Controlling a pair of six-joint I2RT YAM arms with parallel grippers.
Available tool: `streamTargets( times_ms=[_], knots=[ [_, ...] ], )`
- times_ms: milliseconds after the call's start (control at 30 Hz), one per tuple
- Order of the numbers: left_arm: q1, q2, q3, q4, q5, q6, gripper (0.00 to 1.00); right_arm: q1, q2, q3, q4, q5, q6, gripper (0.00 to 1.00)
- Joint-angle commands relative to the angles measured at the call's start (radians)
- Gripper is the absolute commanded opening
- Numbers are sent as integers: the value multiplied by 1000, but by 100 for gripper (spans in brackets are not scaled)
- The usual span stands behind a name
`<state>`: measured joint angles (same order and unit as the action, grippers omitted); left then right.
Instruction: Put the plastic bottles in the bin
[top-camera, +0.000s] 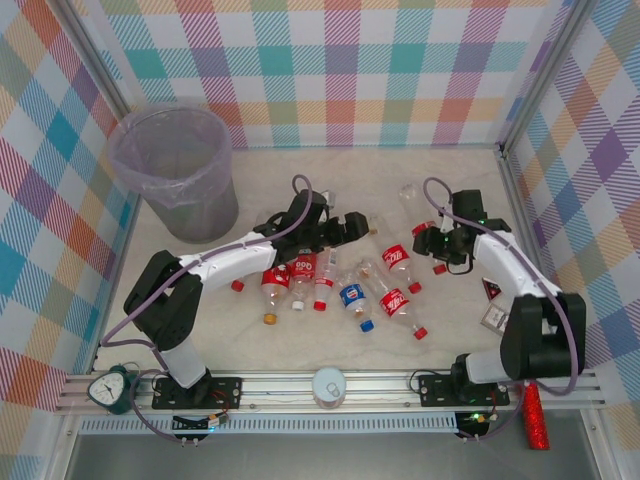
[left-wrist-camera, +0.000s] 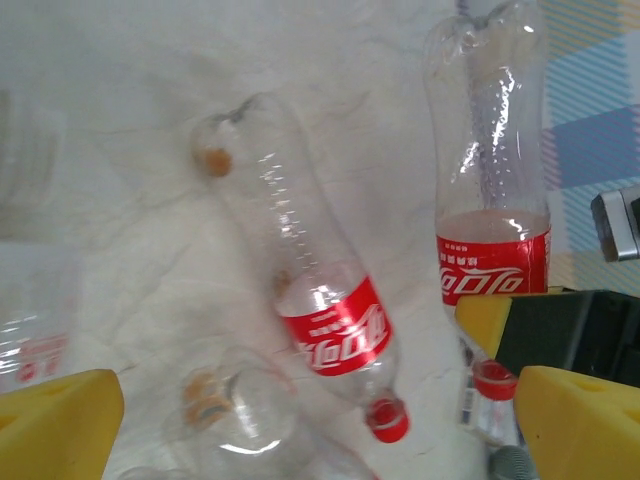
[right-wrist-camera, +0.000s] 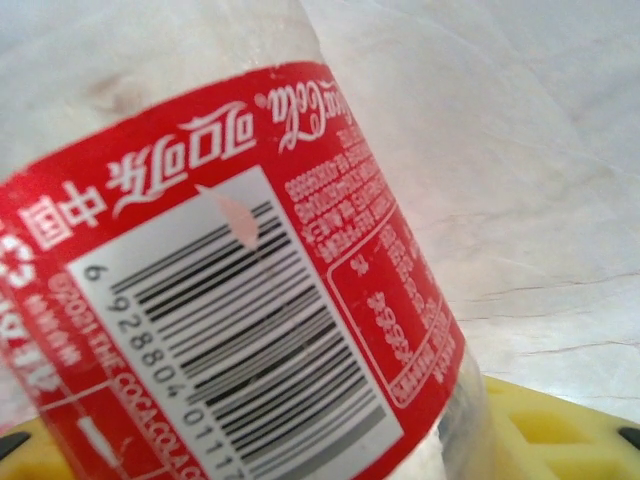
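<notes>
One bottle (right-wrist-camera: 250, 300) shows a red Coca-Cola label with barcode.

Bin (top-camera: 190, 205) far left on counter (top-camera: 300, 345); plastic bottles (top-camera: 340, 285) clustered mid-counter, right of bin, nearer the front; lone bottle (right-wrist-camera: 230, 300) further right, within right gripper (top-camera: 425, 238).

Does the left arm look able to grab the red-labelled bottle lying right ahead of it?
Probably yes. The left gripper is open, and the bottle lies flat just ahead, between its fingers, with nothing on top.
</notes>
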<state>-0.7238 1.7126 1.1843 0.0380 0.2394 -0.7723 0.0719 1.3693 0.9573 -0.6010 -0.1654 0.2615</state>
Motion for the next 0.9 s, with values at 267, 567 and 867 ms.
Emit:
streamTargets(
  times_ms=[267,567,867],
  knots=[
    [-48,52,95,370,51,-134,100,123,-125,-47,193,-388,179,53],
    [-58,121,149,355,6,-143,100,185,-151,-84,242,-415,216,53],
    [-58,127,157,346,-8,-139,78,187,-146,-91,227,-394,201,53]
  ],
)
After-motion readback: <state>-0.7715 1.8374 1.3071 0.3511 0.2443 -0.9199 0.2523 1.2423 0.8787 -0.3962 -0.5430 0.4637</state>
